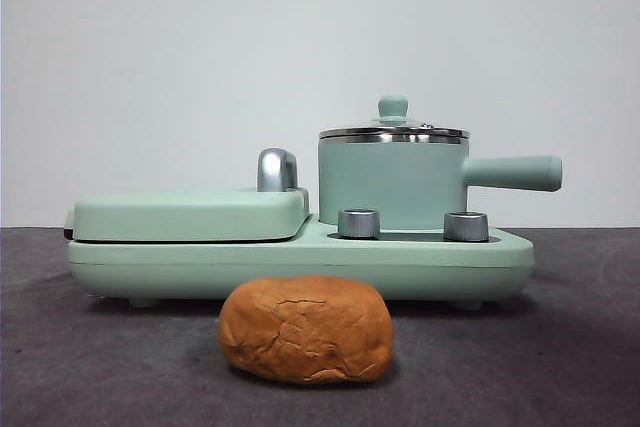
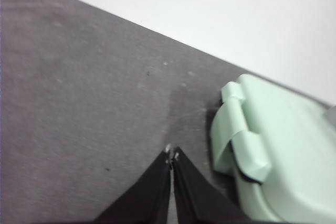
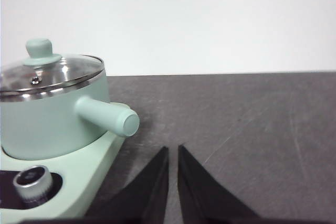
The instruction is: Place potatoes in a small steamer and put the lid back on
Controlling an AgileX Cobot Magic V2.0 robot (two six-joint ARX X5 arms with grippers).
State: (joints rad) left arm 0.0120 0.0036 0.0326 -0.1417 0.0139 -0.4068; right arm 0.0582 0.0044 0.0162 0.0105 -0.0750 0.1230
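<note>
Mint-green enamel covers the small steamer (image 1: 392, 183), which is seated on the right half of a green cooking base (image 1: 300, 257) with its long handle (image 1: 512, 173) pointed to the right. The glass lid (image 1: 393, 129) is set on the steamer's steel rim, its green knob upright. On the left half of the base a flat hinged grill plate (image 1: 188, 215) with a chrome handle (image 1: 277, 169) is seen closed. Two metal dials (image 1: 359, 223) are mounted at the base's front. The orange-brown, cracked bread roll (image 1: 306, 329) is laid on the grey table mat (image 1: 80, 357) just in front of the base, apart from it. The left gripper (image 2: 171, 156) is held over the mat near the grill plate's hinged end, jaws pressed together and gripping nothing. The right gripper (image 3: 173, 150) is held beside the steamer's handle, its jaws nearly closed, only a thin gap between them, and empty.
</note>
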